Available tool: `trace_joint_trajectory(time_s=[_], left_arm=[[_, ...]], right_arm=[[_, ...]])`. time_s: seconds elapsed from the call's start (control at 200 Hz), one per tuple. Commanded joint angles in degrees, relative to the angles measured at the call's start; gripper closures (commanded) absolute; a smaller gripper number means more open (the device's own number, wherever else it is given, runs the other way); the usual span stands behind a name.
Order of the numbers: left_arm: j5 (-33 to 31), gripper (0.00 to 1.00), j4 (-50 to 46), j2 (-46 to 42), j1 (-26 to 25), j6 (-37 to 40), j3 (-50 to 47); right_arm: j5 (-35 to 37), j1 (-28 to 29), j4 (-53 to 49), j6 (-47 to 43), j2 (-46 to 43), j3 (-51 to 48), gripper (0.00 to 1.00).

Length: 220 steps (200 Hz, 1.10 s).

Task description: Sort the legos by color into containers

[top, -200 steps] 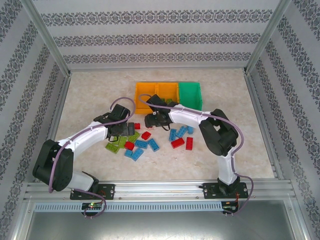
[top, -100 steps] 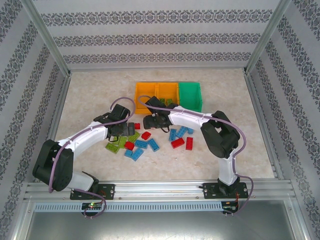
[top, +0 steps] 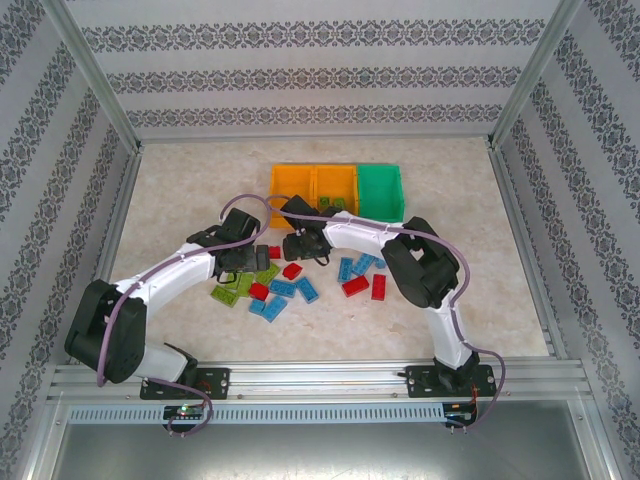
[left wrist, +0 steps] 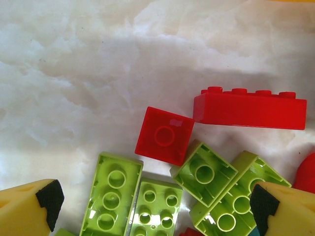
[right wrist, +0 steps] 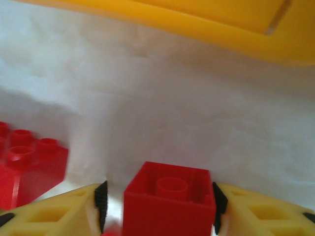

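Note:
Red, blue and light green legos lie scattered on the table in front of three containers: two orange bins [top: 291,184] [top: 336,182] and a green bin [top: 381,190]. My left gripper [top: 243,262] [left wrist: 155,216] hangs open over upturned green legos [left wrist: 110,196] [left wrist: 204,172], with a small red lego [left wrist: 164,135] and a long red lego [left wrist: 248,110] just beyond. My right gripper [top: 302,246] [right wrist: 160,206] straddles an upturned red square lego [right wrist: 170,206]. Its right pad touches the lego and a narrow gap shows at the left pad [right wrist: 102,204].
Blue legos [top: 362,264] and red legos [top: 356,286] lie right of my right gripper, more blue ones [top: 283,289] near the middle. An orange bin wall [right wrist: 197,19] rises close ahead of the right gripper. Another red lego [right wrist: 27,167] sits to its left. Green pieces [top: 333,205] lie in the middle bin.
The right arm's wrist and elbow have swung slightly left, and its jaws have narrowed around the red square lego. The left arm has stayed still.

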Motion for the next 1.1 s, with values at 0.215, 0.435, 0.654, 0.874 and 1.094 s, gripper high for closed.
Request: trace_joint_trajectory(time_s=[0.215,0.435,0.654,0.874,1.094], left_arm=[[0.07,0.01,-0.17,-1.34,0.54,0.10,0.83],[1.87,0.02,-0.10,1.59,-0.96,1.24,3.94],[1.98,0.02,-1.04,6.37,-3.27,1.53,7.60],[2.06,0.03,-2.17,9.93,-4.72,0.69,9.91],[1.98,0.03,-3.09,13.69,-5.63,0.18,12.78]], right_arm=[[3.51,-0.61,-1.72,-1.41,-5.90,-1.29,0.66],[7.68,-5.70,-2.07,-3.92,-16.86,-6.70,0.68],[9.60,-17.15,-4.01,-9.05,-19.18,-7.69,0.67],[10.12,-23.25,-4.62,-12.07,-14.57,-4.45,0.67],[8.38,-25.72,-5.01,-13.26,-8.99,-1.02,0.63]])
